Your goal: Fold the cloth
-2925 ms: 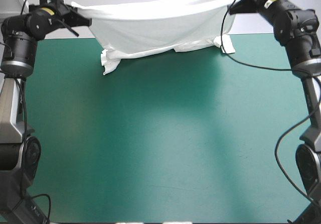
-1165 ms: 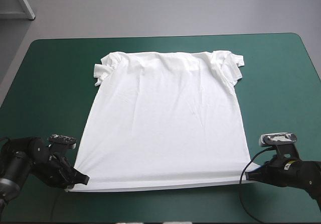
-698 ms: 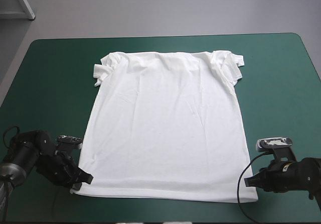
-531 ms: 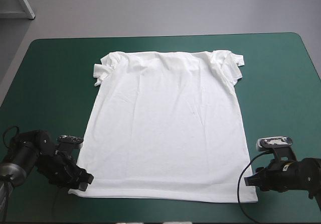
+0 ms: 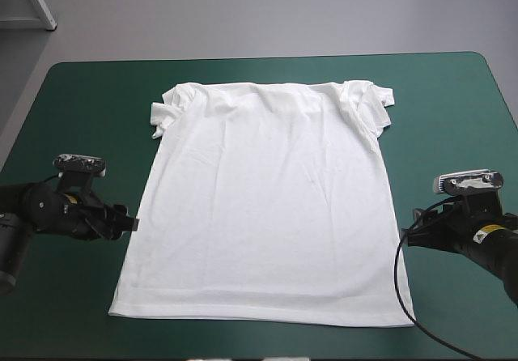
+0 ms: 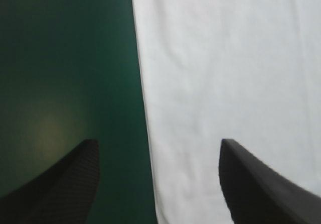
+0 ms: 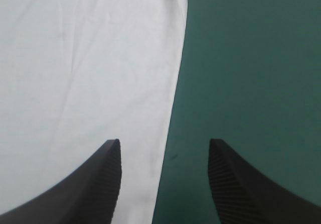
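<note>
The white T-shirt (image 5: 267,199) lies spread flat on the teal-green cover, its sleeves toward the far edge and its hem toward the near edge. My left gripper (image 5: 129,223) is just off the shirt's left side edge, about halfway down. It stands open in the left wrist view, left gripper (image 6: 158,151), and the T-shirt's edge (image 6: 150,148) runs between its fingers. My right gripper (image 5: 410,233) is beside the shirt's right side edge. It is open too, right gripper (image 7: 164,148), with the T-shirt's edge (image 7: 168,128) between its fingers.
Bare teal-green cover (image 5: 81,118) runs on both sides of the shirt and along the far edge. The right arm's black cable (image 5: 402,288) crosses the shirt's near right corner.
Earlier both grippers held the shirt up at the far edge, then laid it flat and let go at the hem corners. Since then both have opened and moved away from the near edge along the shirt's sides.
</note>
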{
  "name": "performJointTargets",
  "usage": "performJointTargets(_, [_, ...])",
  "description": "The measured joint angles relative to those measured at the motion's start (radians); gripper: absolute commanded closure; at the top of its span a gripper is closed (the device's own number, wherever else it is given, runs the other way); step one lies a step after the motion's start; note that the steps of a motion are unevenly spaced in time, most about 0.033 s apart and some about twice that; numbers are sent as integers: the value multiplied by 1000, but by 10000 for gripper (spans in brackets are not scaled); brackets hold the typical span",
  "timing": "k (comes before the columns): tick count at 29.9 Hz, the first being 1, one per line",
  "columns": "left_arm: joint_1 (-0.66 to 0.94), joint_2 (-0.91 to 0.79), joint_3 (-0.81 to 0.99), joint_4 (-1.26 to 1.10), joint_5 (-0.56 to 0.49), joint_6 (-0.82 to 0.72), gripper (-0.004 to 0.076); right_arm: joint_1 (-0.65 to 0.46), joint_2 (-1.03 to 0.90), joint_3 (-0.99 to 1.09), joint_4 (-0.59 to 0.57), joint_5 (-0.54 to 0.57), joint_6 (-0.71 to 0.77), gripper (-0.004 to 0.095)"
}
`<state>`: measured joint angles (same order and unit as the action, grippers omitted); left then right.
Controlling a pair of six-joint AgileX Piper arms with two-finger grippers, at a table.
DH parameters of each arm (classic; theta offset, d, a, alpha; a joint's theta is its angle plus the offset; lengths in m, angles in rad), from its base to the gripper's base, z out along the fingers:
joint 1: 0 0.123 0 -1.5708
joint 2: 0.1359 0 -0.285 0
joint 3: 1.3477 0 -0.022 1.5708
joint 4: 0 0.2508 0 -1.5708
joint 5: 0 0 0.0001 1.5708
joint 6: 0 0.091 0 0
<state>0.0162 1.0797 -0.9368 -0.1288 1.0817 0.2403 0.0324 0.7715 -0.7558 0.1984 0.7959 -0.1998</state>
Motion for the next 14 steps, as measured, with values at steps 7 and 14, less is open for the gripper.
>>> performJointTargets(7, [0, 177, -42, -54, -177, -10, 280, 0, 0, -10, 1, -77, -2, 442])
performJointTargets(14, [0, 406, -123, -126, -378, -1, 280, 0, 0, -10, 1, -92, -4, 446])
